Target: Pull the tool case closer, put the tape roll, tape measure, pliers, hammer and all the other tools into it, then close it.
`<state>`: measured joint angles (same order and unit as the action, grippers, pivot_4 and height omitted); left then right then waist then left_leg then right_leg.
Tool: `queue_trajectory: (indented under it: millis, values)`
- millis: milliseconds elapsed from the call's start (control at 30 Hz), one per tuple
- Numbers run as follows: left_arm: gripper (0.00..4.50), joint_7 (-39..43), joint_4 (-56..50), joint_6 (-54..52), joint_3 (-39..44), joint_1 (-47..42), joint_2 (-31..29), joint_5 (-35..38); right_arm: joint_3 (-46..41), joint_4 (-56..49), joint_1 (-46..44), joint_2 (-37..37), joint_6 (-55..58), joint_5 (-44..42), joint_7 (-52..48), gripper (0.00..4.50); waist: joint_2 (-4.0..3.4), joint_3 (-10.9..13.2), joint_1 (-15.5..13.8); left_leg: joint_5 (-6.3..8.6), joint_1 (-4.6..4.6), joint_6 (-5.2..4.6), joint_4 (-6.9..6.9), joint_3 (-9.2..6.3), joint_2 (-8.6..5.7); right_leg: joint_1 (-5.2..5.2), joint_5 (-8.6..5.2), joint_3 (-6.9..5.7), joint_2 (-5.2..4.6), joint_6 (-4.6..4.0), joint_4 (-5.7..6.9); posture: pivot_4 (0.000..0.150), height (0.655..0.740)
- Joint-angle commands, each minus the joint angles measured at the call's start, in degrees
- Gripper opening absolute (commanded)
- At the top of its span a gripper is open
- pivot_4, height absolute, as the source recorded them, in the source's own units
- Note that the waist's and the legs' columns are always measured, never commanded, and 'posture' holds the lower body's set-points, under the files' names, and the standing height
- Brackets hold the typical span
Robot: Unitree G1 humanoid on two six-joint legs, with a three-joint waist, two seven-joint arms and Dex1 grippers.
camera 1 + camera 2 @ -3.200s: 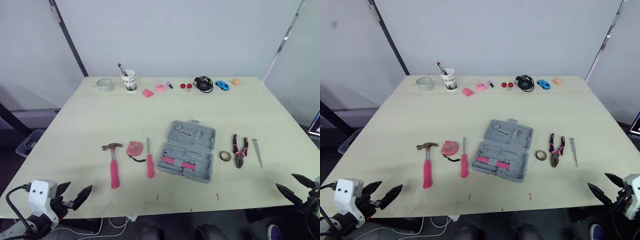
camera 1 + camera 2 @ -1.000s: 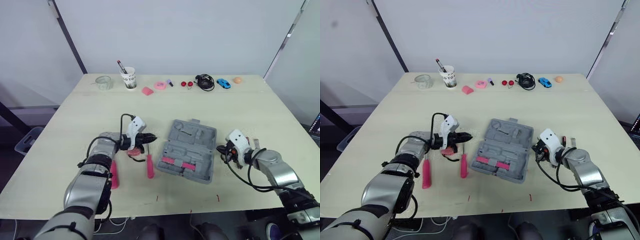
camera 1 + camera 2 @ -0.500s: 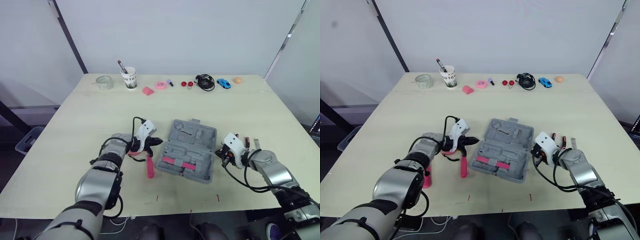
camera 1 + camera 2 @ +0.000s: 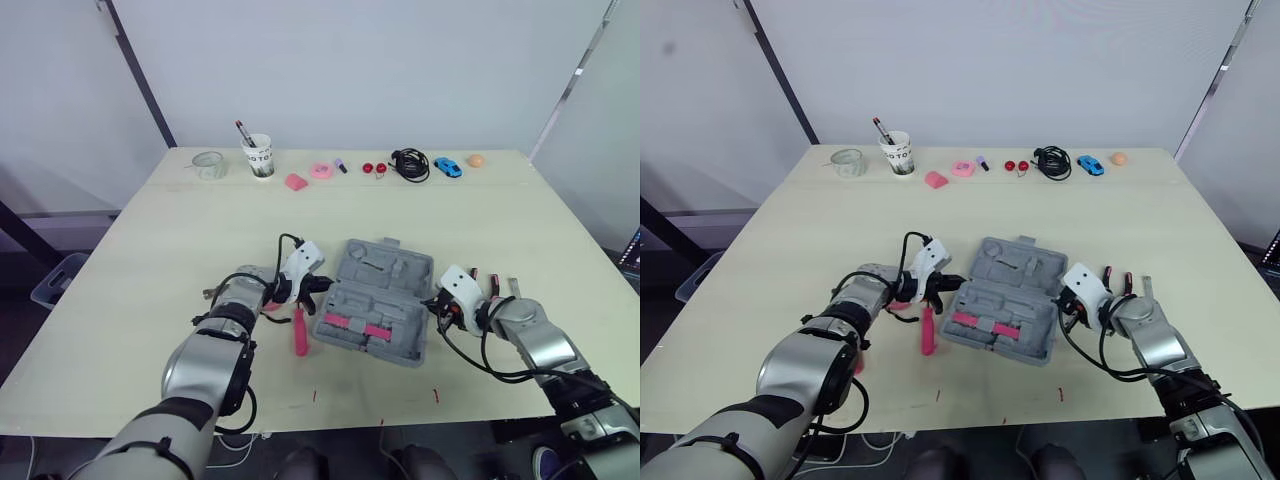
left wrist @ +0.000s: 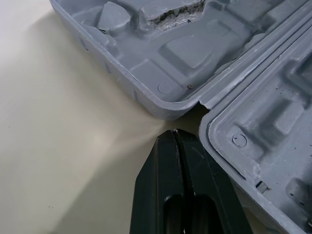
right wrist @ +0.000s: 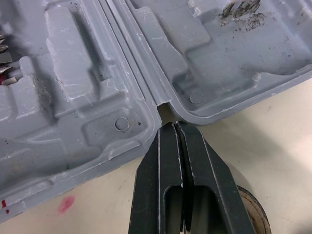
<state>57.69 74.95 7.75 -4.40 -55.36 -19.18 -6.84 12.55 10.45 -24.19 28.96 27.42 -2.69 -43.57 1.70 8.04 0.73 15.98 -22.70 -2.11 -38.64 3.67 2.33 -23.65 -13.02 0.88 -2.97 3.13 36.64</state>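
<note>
The grey tool case (image 4: 378,300) lies open flat in the middle of the table. My left gripper (image 4: 322,291) is shut, its tip at the case's left edge by the hinge notch (image 5: 200,105). My right gripper (image 4: 434,303) is shut too, with its tip at the hinge notch (image 6: 163,108) on the case's right edge. Right beside that gripper lies the tape roll (image 6: 256,214). A pink-handled screwdriver (image 4: 299,335) rests left of the case. The red tape measure (image 4: 269,305) peeks out under my left arm. The pliers (image 4: 1108,274) are partly hidden behind my right wrist.
Along the table's far edge stand a glass jar (image 4: 207,166), a paper cup with a pen (image 4: 259,160), small pink items (image 4: 320,172), a black cable (image 4: 407,165), a blue toy car (image 4: 445,168) and an orange ball (image 4: 475,160). A thin grey tool (image 4: 513,287) lies by my right forearm.
My left gripper has moved right from by the screwdriver's shaft to the case's left edge. My right gripper has edged left to the case's right edge. Both stay shut.
</note>
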Motion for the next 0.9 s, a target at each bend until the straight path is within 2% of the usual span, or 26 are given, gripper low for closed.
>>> queue_trajectory:
  millis: [33, 533, 900]
  values:
    - [0.04, 2.42, -0.31, -0.18, 0.08, -0.55, 0.04, -0.05, -0.12, -0.91, -1.17, -0.46, 0.03, -0.34, -0.82, 0.00, 0.00, 0.00, 0.01, 0.00, 0.00, 0.00, 0.00, 0.00, 0.00, 0.00, 0.00, 0.00, 0.00, 0.00, 0.00, 0.150, 0.7400]
    - [0.04, 9.80, -2.06, -1.74, -0.01, 1.56, -0.69, 0.76, 0.00, -1.90, -0.05, -0.24, 0.55, -1.37, -3.94, 0.00, 0.00, -0.01, 0.02, 0.00, 0.00, 0.00, 0.00, -0.01, 0.00, 0.00, 0.00, -0.01, 0.00, 0.00, 0.01, 0.150, 0.7400]
    - [0.04, 15.67, -8.08, -4.39, -0.37, 6.09, -1.41, 2.44, 0.22, -2.96, 1.66, 0.53, 0.28, -1.89, -7.01, 0.00, 0.00, -0.02, 0.00, 0.00, 0.01, 0.00, -0.04, -0.05, 0.00, 0.01, 0.00, -0.02, 0.00, 0.00, 0.06, 0.150, 0.7400]
